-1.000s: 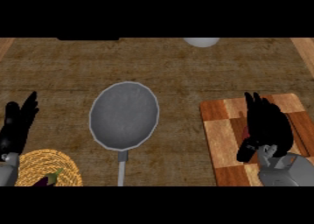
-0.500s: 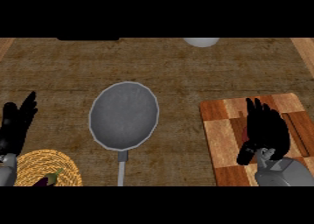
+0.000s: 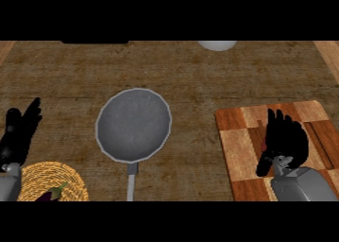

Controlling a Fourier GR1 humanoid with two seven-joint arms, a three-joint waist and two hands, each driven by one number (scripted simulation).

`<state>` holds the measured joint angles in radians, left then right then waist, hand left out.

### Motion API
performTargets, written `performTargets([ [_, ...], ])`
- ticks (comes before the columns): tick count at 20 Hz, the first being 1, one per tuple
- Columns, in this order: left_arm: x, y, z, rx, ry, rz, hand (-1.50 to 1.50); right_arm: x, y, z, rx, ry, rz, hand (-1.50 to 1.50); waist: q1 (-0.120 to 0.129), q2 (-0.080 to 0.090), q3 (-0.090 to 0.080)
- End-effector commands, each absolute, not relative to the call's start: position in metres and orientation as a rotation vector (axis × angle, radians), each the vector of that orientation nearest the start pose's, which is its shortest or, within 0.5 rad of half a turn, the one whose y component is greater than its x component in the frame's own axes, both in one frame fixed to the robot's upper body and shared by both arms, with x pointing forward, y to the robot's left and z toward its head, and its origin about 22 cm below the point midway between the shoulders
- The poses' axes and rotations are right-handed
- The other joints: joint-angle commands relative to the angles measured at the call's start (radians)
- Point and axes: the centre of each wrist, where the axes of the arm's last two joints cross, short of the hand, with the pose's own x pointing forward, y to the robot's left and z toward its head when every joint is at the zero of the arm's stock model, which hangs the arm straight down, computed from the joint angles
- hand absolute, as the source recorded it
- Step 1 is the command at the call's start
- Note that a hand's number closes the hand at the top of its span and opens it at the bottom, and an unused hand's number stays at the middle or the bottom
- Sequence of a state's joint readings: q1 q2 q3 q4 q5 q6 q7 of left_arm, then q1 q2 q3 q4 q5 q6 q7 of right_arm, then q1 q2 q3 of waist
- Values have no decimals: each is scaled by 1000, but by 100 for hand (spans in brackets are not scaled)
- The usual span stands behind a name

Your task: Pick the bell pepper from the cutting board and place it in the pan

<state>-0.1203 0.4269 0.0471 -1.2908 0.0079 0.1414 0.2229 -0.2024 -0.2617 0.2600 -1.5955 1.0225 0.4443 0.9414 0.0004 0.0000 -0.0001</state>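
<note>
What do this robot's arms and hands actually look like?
Each arm ends in a black hand with slim fingers and a thumb: the left hand at the view's left, the right hand at its right. Behind each sits a smooth grey forearm, blocky at the wrist. No cables, markings or sleeves show.

Single head view, steeply down on the table (image 3: 199, 75).
Close overhead framing; forearms enter from the lower edge, the pan (image 3: 133, 124) near centre.

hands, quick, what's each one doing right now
Left hand: open, fingers straight, holding nothing, at the left edge.
Right hand: open over the cutting board; no pepper visible under it.
</note>
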Motion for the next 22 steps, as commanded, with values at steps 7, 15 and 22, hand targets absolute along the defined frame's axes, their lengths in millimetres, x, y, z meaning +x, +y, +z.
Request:
performTargets([
  [7, 264, 362, 2, 507, -1211, -95, 0, 270, -214, 45, -1275, -544, 1087, 150, 0, 0, 0],
  [15, 275, 355, 16, 500, -1204, -87, 0, 283, -223, 58, -1115, -770, 1275, 150, 7, 4, 0],
  [22, 274, 339, 17, 483, -1217, -108, 0, 296, -243, 79, -698, -1224, 1593, 150, 26, 5, 3],
])
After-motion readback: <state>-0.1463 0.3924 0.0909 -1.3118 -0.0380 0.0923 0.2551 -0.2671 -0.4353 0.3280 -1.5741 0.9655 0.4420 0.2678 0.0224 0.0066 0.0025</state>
